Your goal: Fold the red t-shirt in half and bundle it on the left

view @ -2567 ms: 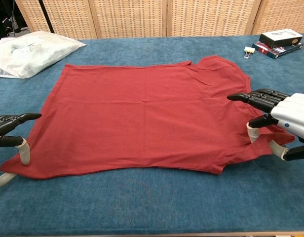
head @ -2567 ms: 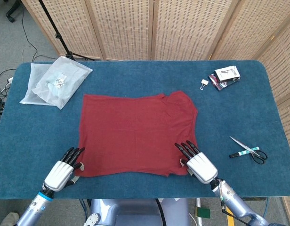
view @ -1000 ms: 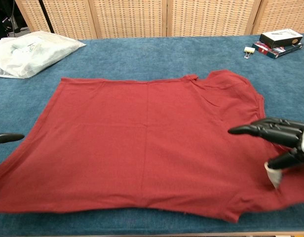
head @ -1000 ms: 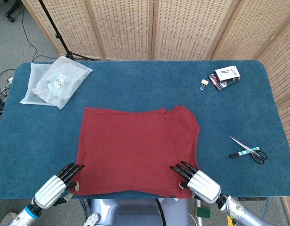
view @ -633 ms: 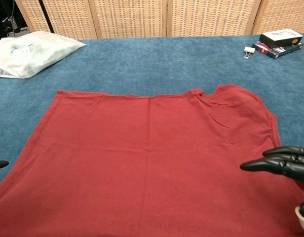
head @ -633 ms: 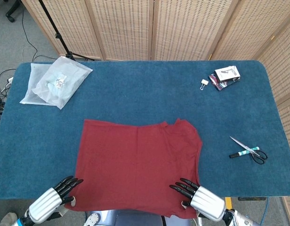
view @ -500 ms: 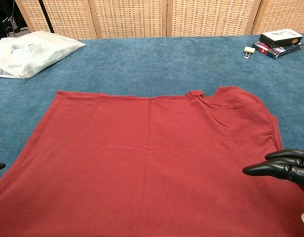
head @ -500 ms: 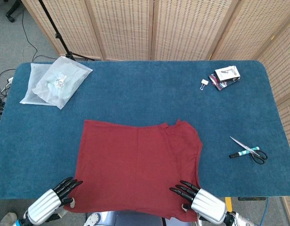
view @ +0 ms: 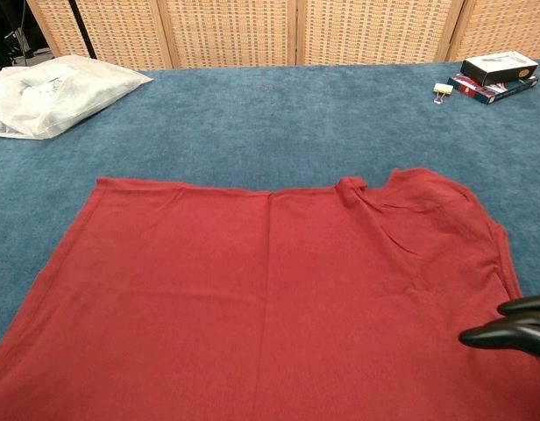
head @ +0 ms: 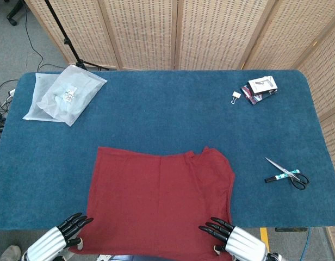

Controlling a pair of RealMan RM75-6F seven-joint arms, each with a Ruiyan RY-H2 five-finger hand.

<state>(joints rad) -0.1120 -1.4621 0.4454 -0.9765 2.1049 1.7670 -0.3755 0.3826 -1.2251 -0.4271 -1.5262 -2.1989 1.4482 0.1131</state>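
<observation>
You have one red shirt (head: 159, 198) lying flat at the near edge of the blue worktop (head: 173, 109), its hem hanging past the front. Your left robot hand (head: 59, 239) grips the near left corner of the shirt, and your right robot hand (head: 233, 242) grips the near right corner, dark fingers (view: 507, 331) on top of the cloth. Around it: one plastic bag (head: 64, 95) far left, one binder clip (head: 235, 97), one small stack of boxes (head: 261, 88) far right, and one pair of scissors (head: 287, 175) with one pen beside them, all well apart from the shirt.
</observation>
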